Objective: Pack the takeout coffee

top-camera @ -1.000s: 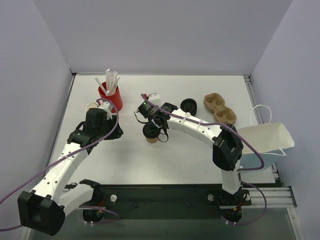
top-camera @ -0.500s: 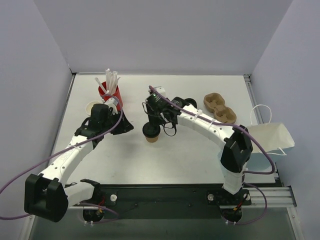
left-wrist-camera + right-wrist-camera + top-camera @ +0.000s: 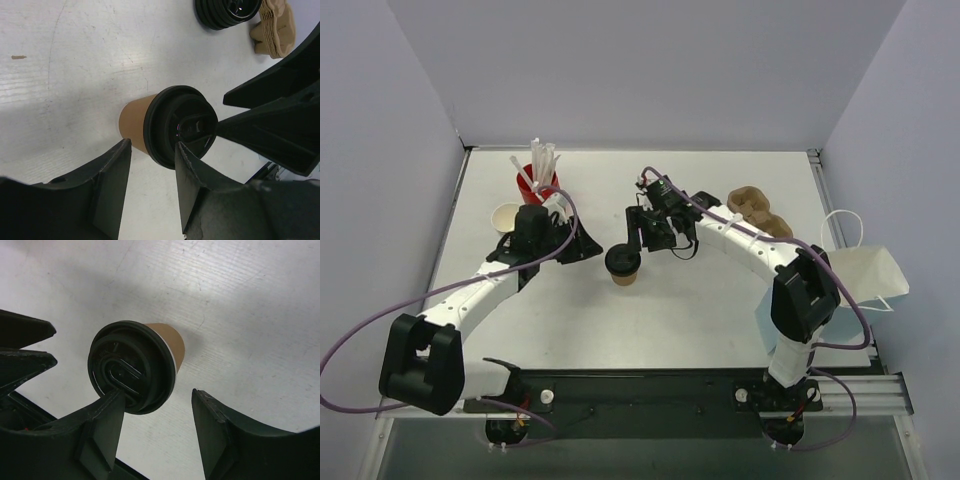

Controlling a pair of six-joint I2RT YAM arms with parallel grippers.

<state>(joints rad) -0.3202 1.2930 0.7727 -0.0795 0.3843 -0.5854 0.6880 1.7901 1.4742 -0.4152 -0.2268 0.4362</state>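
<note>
Upright takeout coffee (image 3: 623,264): small tan-brown paper cup, round black lid pressed on top, mid-scene, a little left of centre.

No legible text, labels, brands, numbers or signs in any view. The takeout coffee (image 3: 134,118) has moulded ridges on its black top, but nothing there reads as characters.
</note>
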